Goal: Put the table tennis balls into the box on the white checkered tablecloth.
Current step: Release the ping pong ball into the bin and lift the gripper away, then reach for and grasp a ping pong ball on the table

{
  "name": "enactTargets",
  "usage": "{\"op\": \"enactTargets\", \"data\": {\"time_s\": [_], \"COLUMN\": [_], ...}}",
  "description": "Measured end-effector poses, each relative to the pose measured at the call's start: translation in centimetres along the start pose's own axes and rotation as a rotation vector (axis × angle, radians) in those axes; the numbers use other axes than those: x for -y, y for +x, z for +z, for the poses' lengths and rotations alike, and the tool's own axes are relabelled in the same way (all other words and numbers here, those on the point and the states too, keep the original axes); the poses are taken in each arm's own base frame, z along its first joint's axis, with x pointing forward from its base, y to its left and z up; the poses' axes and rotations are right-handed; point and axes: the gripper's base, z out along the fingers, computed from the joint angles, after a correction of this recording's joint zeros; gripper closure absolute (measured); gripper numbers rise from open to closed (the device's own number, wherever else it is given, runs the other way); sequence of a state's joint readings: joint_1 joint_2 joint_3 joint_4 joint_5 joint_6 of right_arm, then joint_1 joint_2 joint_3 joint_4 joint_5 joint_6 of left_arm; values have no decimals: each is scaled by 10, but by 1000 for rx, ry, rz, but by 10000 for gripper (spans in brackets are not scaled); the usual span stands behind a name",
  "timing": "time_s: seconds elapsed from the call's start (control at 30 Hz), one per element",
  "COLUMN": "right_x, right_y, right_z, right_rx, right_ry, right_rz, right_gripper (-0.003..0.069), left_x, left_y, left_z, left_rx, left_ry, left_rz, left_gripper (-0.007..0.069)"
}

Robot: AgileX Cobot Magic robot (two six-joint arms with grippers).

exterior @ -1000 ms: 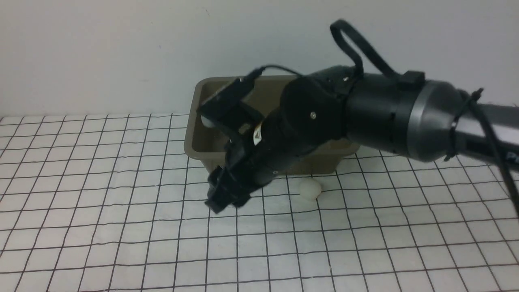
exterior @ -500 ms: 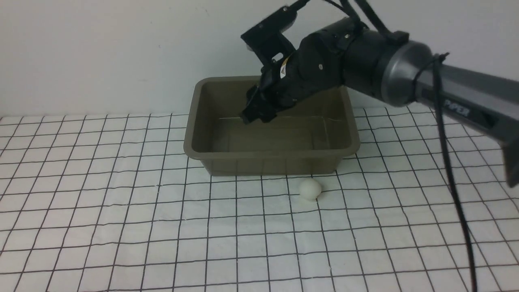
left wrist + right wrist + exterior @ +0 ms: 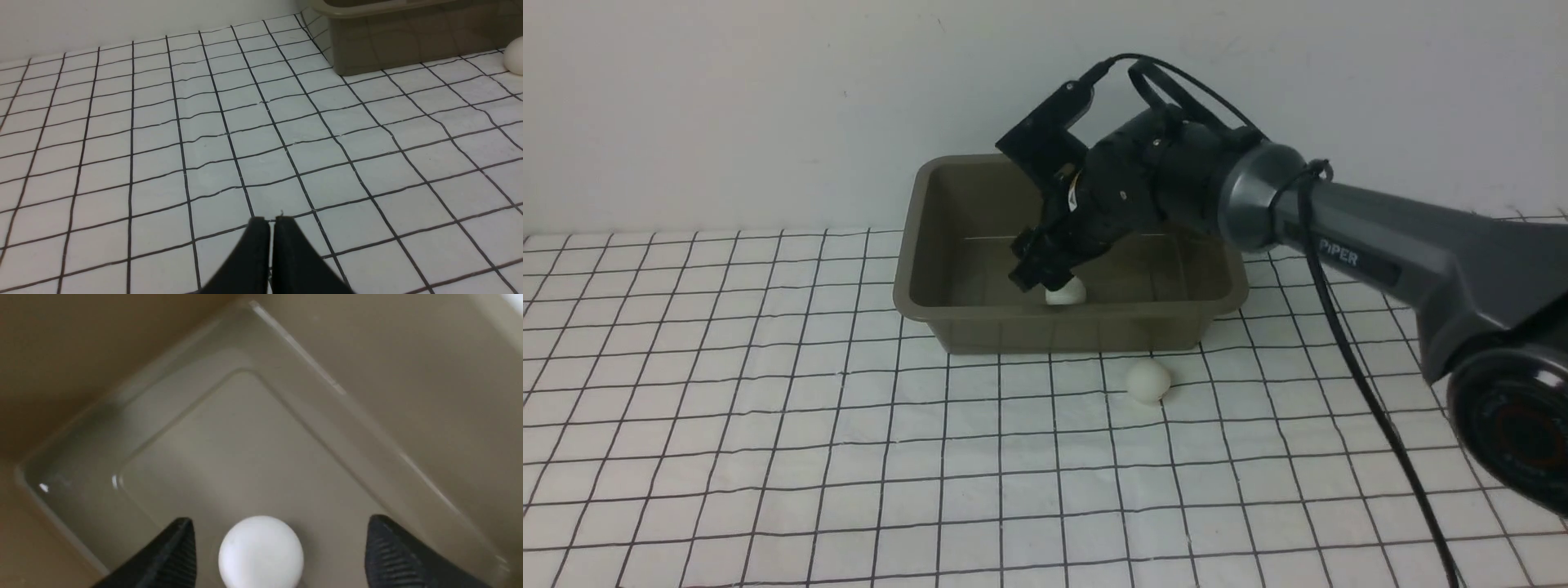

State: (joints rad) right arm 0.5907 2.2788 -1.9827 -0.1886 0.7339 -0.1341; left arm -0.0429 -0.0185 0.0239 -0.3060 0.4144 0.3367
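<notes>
Down into the box (image 3: pixel 1078 333) is where my right tool (image 3: pixel 1039 278) has gone since half a second ago, when it hung higher over the far wall. A second ago it was out in front of the box, low over the tablecloth (image 3: pixel 768 425). The first ball (image 3: pixel 1065 292) now lies on the box floor, close to the near wall and about midway along it, where no ball showed before.

My right tool is open. In the right wrist view its two dark ribbed fingers (image 3: pixel 175 547) stand wide apart, with the first ball between them and a clear gap on each side, so nothing is gripped.

The second ball (image 3: pixel 1148 380) has not moved. It sits on the tablecloth just in front of the near wall of the box, right of the middle, close to the wall but not touching it. The box stands at the far side of the cloth, near the pale wall (image 3: pixel 727 106).

My left tool (image 3: pixel 271 222) is closed, its fingers pressed together and empty, low over bare checks to the left of the box.
</notes>
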Motion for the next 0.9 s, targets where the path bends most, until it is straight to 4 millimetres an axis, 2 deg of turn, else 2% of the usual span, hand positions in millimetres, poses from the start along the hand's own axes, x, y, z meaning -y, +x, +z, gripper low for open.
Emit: {"op": "enactTargets", "data": {"time_s": [0.03,0.17,0.3,0.37,0.5,0.63,0.73,0.87,0.9], "right_x": [1,19,30,31,30,22,8,-10,-9], "right_y": [0,-12,-13,-11,-10,-1,21,64,64], "right_z": [-1,-63,-123,-136,-146,-147,-142,-127,-128], "right_rx": [-2,-75,-167,-201,-213,-242,-325,-461,-459], "right_ry": [2,56,74,65,46,-19,-92,-125,-124], "right_rz": [3,61,141,155,184,225,261,282,285], "right_gripper": [151,147,147,147,147,147,147,147,147], "left_x": [0,0,0,0,0,0,0,0,0], "left_y": [0,0,0,0,0,0,0,0,0], "left_z": [0,0,0,0,0,0,0,0,0], "left_rx": [0,0,0,0,0,0,0,0,0], "left_ry": [0,0,0,0,0,0,0,0,0], "left_rz": [0,0,0,0,0,0,0,0,0], "left_gripper": [629,629,629,629,629,629,629,629,629]}}
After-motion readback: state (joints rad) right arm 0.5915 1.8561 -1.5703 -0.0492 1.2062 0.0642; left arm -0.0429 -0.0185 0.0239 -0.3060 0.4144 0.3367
